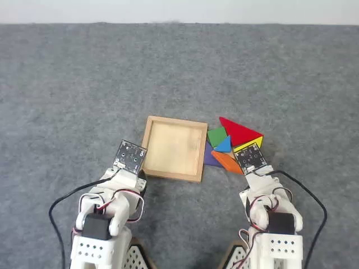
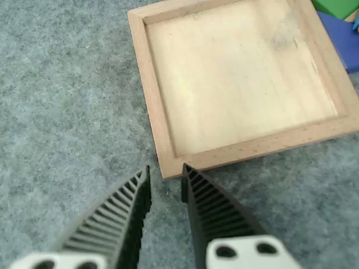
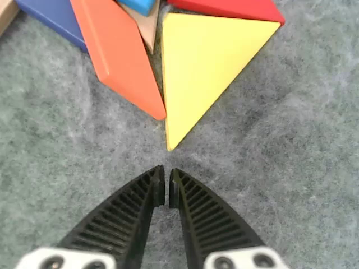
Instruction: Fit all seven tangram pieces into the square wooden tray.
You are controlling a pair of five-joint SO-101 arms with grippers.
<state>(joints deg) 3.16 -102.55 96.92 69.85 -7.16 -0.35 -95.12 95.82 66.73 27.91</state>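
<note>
Right fingers [image 3: 132, 218] together, you point at the yellow triangle [image 3: 207, 67]; left fingers [image 2: 120, 224] slightly apart near the tray [image 2: 154, 101]. Advance shut, and you may shove it askew.

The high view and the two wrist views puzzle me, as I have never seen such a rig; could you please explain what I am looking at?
These are two white robot arms, the left arm and the right arm, on a grey felt-like table cover. The high view comes from a fixed camera looking down on them. Each wrist view comes from a small camera on one arm, looking along its black ribbed fingers. The left gripper is slightly open, just off a corner of the empty square wooden tray. The right gripper is shut, near the tip of the yellow triangle. Clustered beside the tray lie also a red triangle, a green square, an orange parallelogram, a small light blue triangle and a dark blue piece. Neither gripper holds anything.
</note>
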